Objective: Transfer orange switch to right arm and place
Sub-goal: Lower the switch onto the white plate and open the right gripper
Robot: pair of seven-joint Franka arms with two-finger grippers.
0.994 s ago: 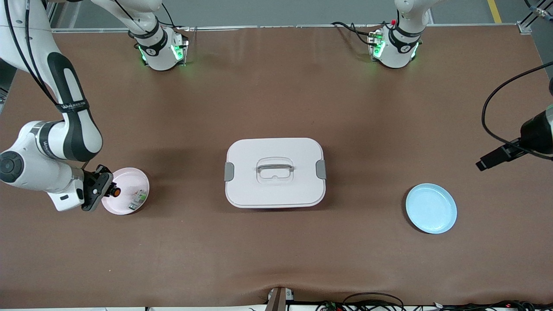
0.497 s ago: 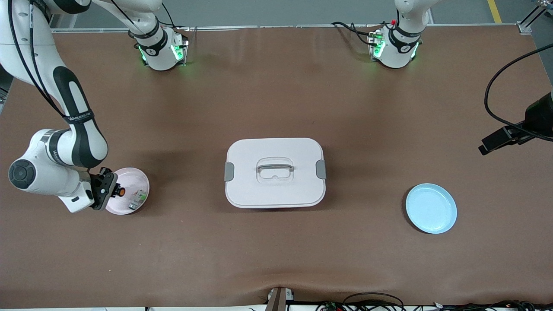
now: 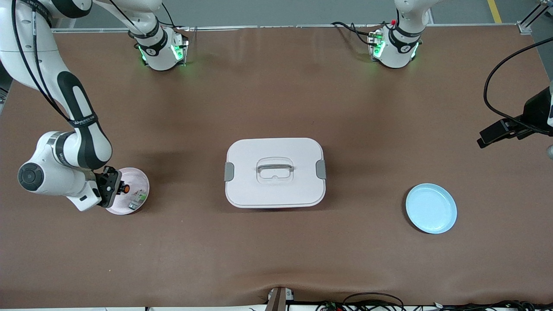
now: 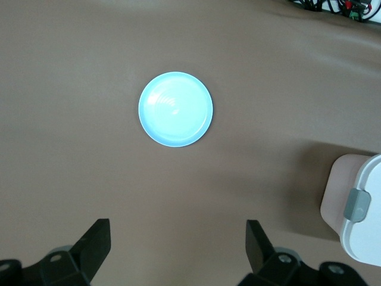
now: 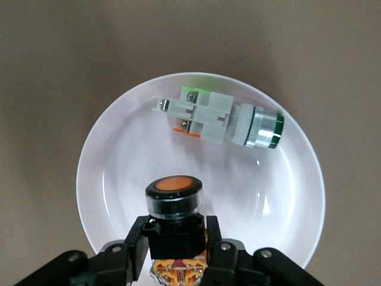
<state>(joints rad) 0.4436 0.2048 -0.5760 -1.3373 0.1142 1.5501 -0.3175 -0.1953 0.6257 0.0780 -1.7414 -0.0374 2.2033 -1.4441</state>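
I read this as the placing step: my right pincer (image 5: 177,250) is clamped on the black body of the orange switch (image 5: 174,202), cap pointing outward, and it hangs low over the pink plate (image 3: 140,178) at the right arm's end of the worktop (image 3: 276,250). In the right wrist view the switch sits over the plate's bare inner floor, near the rim on the pincer's side, and I cannot tell whether its body touches the plate or is just above it. The handover looks done, since the left pincer (image 4: 178,253) is spread wide and empty, high over the worktop near the blue plate (image 4: 175,109) at the left arm's end; that arm is waiting. Next, I judge, I need to lower the switch until it rests on the plate, then part the fingers gently so the round part does not roll, and lift straight off. The plate already holds a white-and-green part (image 5: 219,120) lying on its side, apart from the switch, so I should set down clear of it. The blue plate is bare. Between the two plates stands a white lidded box (image 3: 274,172) with grey side latches and a handle recess; its lid is on, so its contents are hidden.
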